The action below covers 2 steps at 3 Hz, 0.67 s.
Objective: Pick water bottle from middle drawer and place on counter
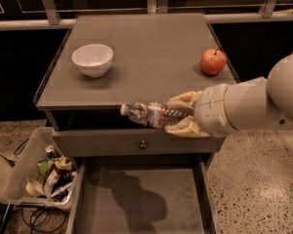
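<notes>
A grey counter [151, 57] is seen on a speckled floor. The water bottle [154, 113] is held sideways, cap leftward, at its front edge, above the open middle drawer [183, 191]. It is clamped by the gripper [181, 114]. A white bowl [92, 59] and an apple [213, 61] are set on the counter.

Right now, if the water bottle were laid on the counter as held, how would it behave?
Held horizontal by the gripper at the front edge of the counter, the round water bottle would probably roll if laid down so. Its clear ribbed plastic looks thin, so it is likely light and easily dented.
</notes>
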Motion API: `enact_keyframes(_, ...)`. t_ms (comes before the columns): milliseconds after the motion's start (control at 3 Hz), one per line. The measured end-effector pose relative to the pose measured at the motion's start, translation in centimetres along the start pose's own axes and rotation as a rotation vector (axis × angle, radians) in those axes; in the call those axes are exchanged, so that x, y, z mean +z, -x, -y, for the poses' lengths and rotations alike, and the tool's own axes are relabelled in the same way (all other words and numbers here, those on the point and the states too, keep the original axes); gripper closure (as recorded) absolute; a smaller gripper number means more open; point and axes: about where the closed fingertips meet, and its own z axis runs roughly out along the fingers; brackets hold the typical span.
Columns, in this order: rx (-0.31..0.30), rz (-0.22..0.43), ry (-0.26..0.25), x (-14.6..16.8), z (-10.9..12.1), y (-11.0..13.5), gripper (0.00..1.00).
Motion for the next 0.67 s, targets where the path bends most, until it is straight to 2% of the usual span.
enact_keyframes(333, 0.018, 0.017, -0.082, -3.8, 5.1, 0.6, 1.00)
enact_keyframes(667, 0.008, 0.023, -0.114, -5.0, 6.5, 1.3, 1.00)
